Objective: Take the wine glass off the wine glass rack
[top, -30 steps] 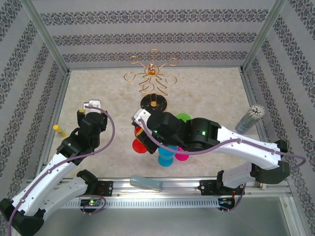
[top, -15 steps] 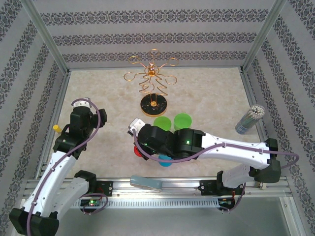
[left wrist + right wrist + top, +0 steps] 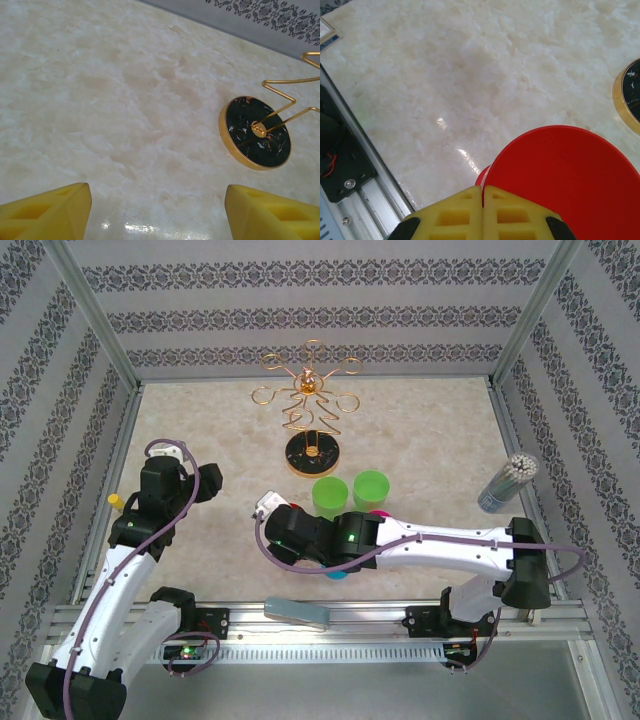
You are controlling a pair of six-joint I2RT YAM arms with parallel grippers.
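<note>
The right gripper (image 3: 482, 200), jaws pressed together, sits against the rim of a red wine glass (image 3: 565, 185); whether it pinches that rim I cannot tell. Best to keep the glass upright and set it down clear of the two green glasses (image 3: 330, 492), which crowd in at 6 o'clock from the wine glass rack (image 3: 309, 410), its loops bare at the table's 12 o'clock. The left gripper (image 3: 157, 192) hovers at 9 o'clock, spread wide and empty

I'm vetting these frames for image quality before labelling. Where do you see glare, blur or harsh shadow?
Left wrist: a white glare streak low on the table, rack sharp. Right wrist: two small glints on the table beside the red glass. Top external: even light, sharp.
</note>
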